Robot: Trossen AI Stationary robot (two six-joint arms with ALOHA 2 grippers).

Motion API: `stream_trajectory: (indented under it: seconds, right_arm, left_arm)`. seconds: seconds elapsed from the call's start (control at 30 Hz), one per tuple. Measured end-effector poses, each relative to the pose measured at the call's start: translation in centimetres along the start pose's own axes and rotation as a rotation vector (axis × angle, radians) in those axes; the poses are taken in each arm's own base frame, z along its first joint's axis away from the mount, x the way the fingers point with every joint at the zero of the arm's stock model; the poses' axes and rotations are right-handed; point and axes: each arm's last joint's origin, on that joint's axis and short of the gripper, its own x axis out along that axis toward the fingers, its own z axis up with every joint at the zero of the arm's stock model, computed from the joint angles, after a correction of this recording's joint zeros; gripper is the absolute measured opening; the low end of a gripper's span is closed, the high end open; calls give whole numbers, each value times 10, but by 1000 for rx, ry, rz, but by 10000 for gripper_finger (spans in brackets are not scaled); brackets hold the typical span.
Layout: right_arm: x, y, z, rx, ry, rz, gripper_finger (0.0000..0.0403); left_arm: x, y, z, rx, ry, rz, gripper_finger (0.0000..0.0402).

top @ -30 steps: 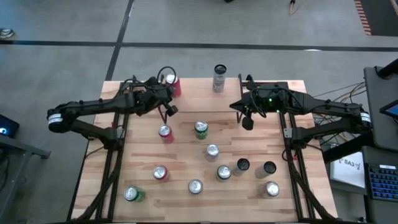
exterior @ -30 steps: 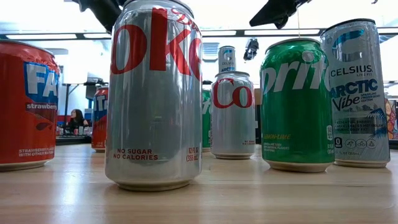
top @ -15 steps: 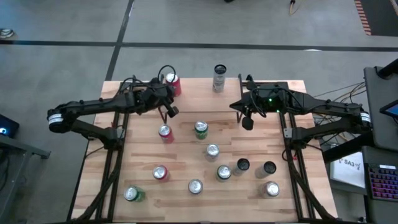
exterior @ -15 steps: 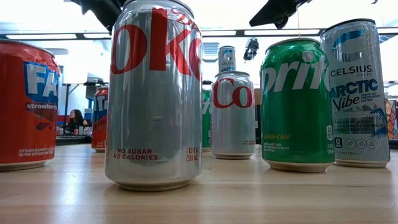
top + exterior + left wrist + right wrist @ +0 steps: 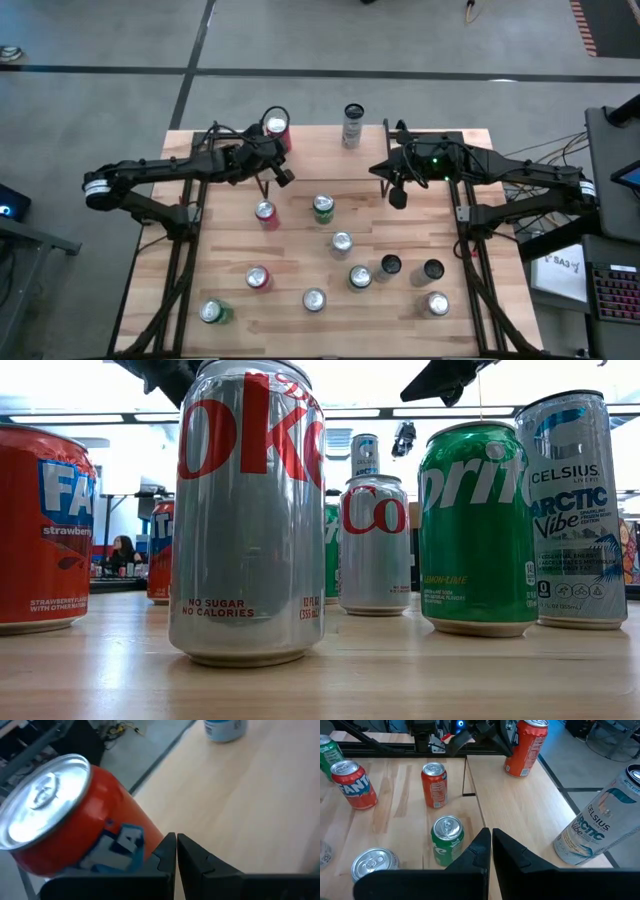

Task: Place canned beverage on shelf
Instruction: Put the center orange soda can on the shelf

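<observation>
The red can [image 5: 276, 128] stands upright on the shelf [image 5: 310, 150] near its far left corner, apparently already placed. The left gripper [image 5: 278, 178] hangs beside it, fingers closed on nothing; the right gripper [image 5: 397, 196], likewise closed and empty, waits by the shelf's right edge.

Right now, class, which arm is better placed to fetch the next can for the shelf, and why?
Probably the left. Its pincer, shut and empty, hovers just in front of the red can, with other cans further forward. The right pincer, also shut, waits farther from them.
</observation>
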Motion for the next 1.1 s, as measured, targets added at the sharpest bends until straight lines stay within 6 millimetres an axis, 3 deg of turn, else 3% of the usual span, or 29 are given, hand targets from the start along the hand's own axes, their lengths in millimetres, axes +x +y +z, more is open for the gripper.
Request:
stream_trajectory:
  seconds: [0.57, 0.83, 1.1]
  right_arm:
    - [0, 0, 0, 0, -3, 0, 9]
    - [3, 0, 4, 54, -42, -4, 9]
    - [25, 1, -1, 97, 16, 1, 9]
  left_arm:
    - [-6, -5, 5, -54, -50, 19, 0]
    - [-25, -14, 10, 51, -117, -89, 0]
    - [-51, -5, 17, 146, -237, -238, 0]
